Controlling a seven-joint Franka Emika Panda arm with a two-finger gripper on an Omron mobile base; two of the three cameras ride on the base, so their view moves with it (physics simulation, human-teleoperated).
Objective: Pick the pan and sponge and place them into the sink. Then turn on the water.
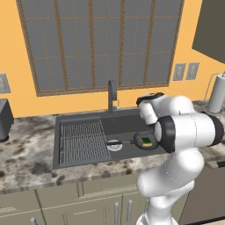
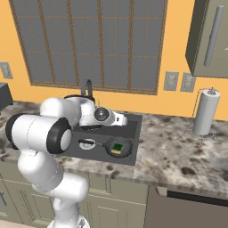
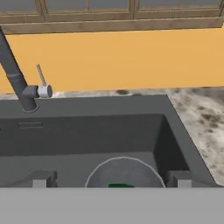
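The dark grey pan (image 1: 141, 141) lies in the right part of the sink (image 1: 127, 125), its black handle pointing left toward the round drain (image 1: 115, 146). The sponge (image 1: 146, 141), yellow with a green top, rests inside the pan (image 2: 118, 148). My gripper (image 3: 110, 180) hangs open just above the pan (image 3: 122, 171), facing the back wall. Its fingertips (image 3: 39, 179) stand wide apart with nothing between them. In the hand view, a green sliver of the sponge (image 3: 120, 185) peeks out at the bottom edge.
The dark faucet (image 3: 17, 78) with its small side lever (image 3: 41, 75) rises behind the sink, left of the hand. A ribbed draining grid (image 1: 83, 141) fills the sink's left part. A paper towel roll (image 2: 205, 112) stands on the marble counter (image 2: 178, 147) at the right.
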